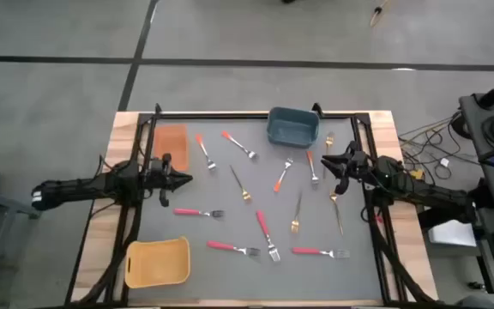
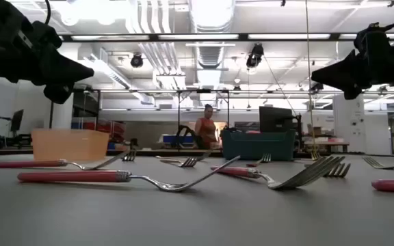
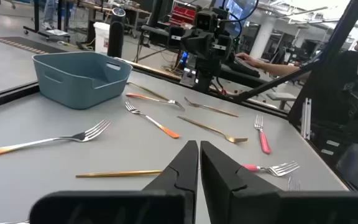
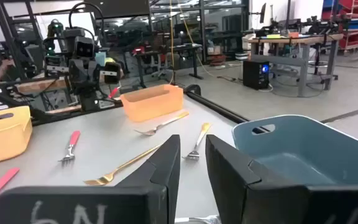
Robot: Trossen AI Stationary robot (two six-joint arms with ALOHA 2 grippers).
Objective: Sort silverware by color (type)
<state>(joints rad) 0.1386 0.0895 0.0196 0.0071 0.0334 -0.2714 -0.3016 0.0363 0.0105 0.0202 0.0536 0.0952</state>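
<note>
The silverware lies scattered flat on the grey mat: red-handled forks (image 1: pixel 230 248) toward the near side, orange-handled forks (image 1: pixel 237 143) toward the far side, and thin gold forks (image 1: pixel 297 213) between them. My left gripper (image 1: pixel 187 178) hovers shut above the mat's left side and holds nothing; the left wrist view shows its fingers (image 3: pixel 185 163) together. At the mat's right side my right gripper (image 1: pixel 327 160) hovers with its fingers (image 4: pixel 166 158) a little apart and nothing between them. In the low view both grippers hang well above the forks.
An orange bin (image 1: pixel 171 142) stands at the far left, a blue-grey bin (image 1: pixel 292 126) at the far middle and a yellow bin (image 1: pixel 157 262) at the near left. A dark frame (image 1: pixel 256 114) runs along the table's edges. A person sits in the room beyond the table.
</note>
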